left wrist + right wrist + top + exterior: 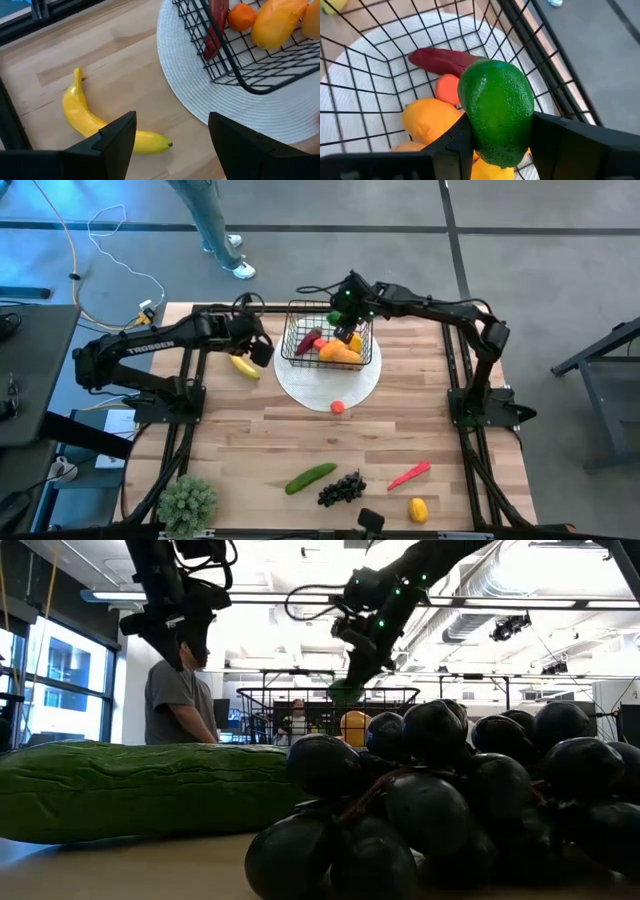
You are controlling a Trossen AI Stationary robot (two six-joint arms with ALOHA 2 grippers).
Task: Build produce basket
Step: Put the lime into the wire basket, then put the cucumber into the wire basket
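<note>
The right gripper [497,145] is clamping a green avocado [496,117] directly above the wire basket [300,315], apparently to drop it among the mangoes [425,120] and red chili [442,60] below. The left gripper [172,137] is hovering open-jawed, the banana [90,122] lying just beneath it, seemingly the next pick.

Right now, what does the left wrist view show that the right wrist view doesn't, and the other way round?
Only the left wrist: the open left claw above the banana lying on the table beside the plate. Only the right wrist: the right claw shut on a green fruit over the basket. Both show the basket, plate, red chili, an orange and a mango.
</note>
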